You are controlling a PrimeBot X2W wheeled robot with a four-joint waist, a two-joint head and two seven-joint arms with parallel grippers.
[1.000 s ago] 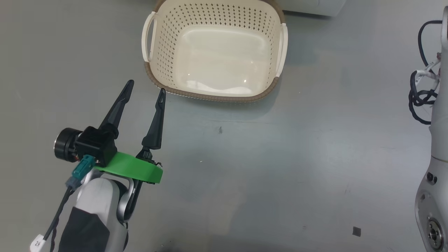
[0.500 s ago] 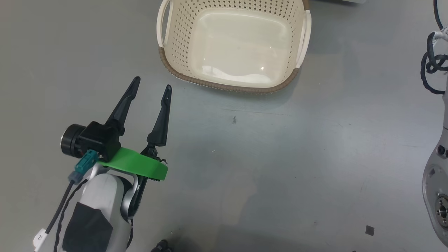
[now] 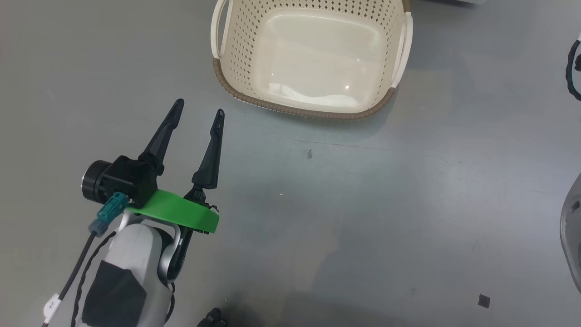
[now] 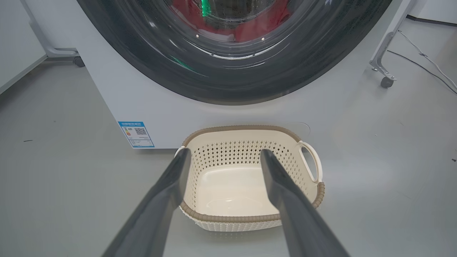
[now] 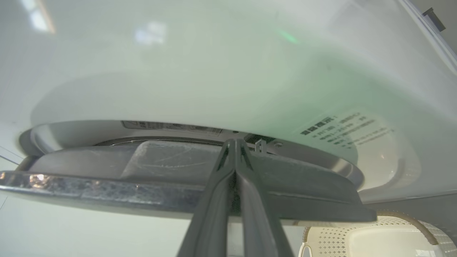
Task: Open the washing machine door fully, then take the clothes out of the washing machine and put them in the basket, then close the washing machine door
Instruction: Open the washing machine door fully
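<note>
Head view shows the left arm (image 3: 131,254) angled up toward the basket (image 3: 308,110), pale forearm low, green collar at the wrist. The left gripper (image 3: 199,107) hangs over the floor (image 3: 408,204) just short of the basket's near left corner, apart from it. Its fingers (image 3: 209,154) are spread wide and hold nothing. In the left wrist view the same left gripper (image 4: 225,151) frames the basket (image 4: 232,217) between its two tips.

The right gripper (image 5: 234,141) is well above the basket (image 5: 392,216), which sits at that view's lower right. Its fingers (image 5: 214,207) are pressed together with nothing between them, and the tips reach the gap between the door (image 5: 89,192) edge and the white machine (image 5: 214,71) front. I cannot tell whether they touch.

The basket stands upright and empty on the floor, directly before the machine (image 4: 107,89) and very close to it. Above and behind it, the door (image 4: 228,82) lies against the machine front, and the red clothes (image 4: 264,26) show through its glass. A blue label (image 4: 136,134) sits just left of the basket. The floor is smooth grey; a wheeled frame leg (image 4: 387,71) stands to the basket's right.
</note>
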